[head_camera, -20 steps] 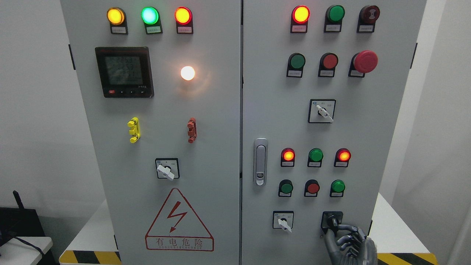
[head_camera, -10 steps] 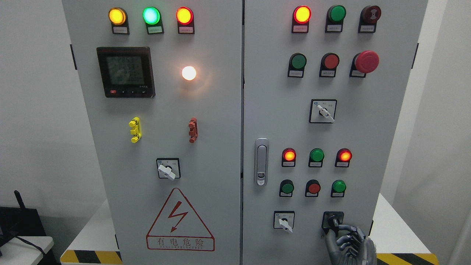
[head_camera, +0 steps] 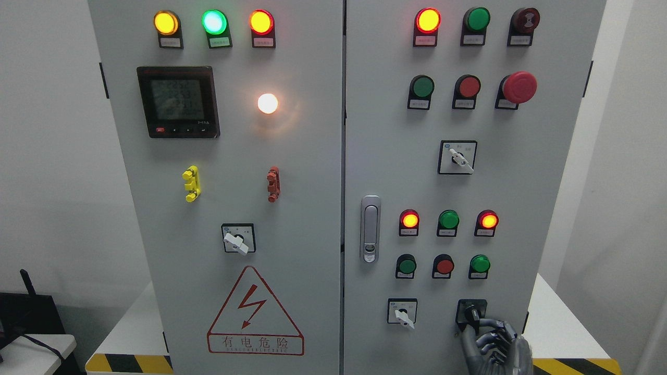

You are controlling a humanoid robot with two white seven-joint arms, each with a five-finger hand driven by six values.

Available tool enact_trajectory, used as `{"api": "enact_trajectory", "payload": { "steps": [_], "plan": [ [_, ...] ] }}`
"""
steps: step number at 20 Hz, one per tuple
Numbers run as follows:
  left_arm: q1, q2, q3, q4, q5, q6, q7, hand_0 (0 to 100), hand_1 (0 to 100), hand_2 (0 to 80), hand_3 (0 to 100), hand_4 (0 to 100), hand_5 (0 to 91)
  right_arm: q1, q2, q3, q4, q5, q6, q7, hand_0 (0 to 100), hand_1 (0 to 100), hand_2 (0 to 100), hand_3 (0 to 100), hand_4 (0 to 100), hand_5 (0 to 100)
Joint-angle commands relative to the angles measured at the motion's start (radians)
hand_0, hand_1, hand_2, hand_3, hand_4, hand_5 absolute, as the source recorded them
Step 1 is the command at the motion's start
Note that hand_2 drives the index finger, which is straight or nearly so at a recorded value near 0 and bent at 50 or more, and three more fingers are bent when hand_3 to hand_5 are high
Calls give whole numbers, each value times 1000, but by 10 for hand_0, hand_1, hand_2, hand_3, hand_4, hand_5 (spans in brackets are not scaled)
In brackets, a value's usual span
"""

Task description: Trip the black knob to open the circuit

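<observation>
Fingers (head_camera: pixel 482 324) on the right hand (head_camera: pixel 497 346) are curling in around the black knob (head_camera: pixel 472 314), with the top finger and thumb touching its lever, so it's looking like a grip on it rather than a loose hover. That knob is sitting in the bottom right corner of the right cabinet door (head_camera: pixel 521 172), just beside the white selector switch (head_camera: pixel 402 312) on its left and below a row of three push buttons (head_camera: pixel 443 265). The arm is coming up from the lower right edge, and the left one isn't showing anywhere. The grey cabinet (head_camera: pixel 312 219) is taking up nearly the whole view, standing on a white surface (head_camera: pixel 563 323) with yellow and black hazard striping (head_camera: pixel 127 363) running along its front edge. White walls are showing on both sides, with open room to the right of the cabinet near the hand. Down in the lower left corner some dark gear (head_camera: pixel 28 310) and a pale ledge with a cable (head_camera: pixel 36 350) are poking in, well apart from the knob. The door latch (head_camera: pixel 369 228) is sitting near the seam between the doors.
</observation>
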State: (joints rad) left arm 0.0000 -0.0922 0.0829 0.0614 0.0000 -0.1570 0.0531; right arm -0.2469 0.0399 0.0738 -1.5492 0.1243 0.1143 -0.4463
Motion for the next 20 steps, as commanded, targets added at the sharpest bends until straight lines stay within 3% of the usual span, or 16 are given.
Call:
{"api": "enact_trajectory", "payload": {
  "steps": [1, 20],
  "plan": [
    [-8, 0, 0, 0, -34, 1, 1, 120, 389, 0, 0, 0, 0, 0, 0, 0, 0, 0, -2, 0, 574, 832, 512, 829, 881, 963],
    [-9, -1, 0, 0, -34, 1, 1, 120, 389, 0, 0, 0, 0, 1, 0, 0, -2, -3, -2, 0, 584, 805, 540, 860, 892, 966]
  ]
}}
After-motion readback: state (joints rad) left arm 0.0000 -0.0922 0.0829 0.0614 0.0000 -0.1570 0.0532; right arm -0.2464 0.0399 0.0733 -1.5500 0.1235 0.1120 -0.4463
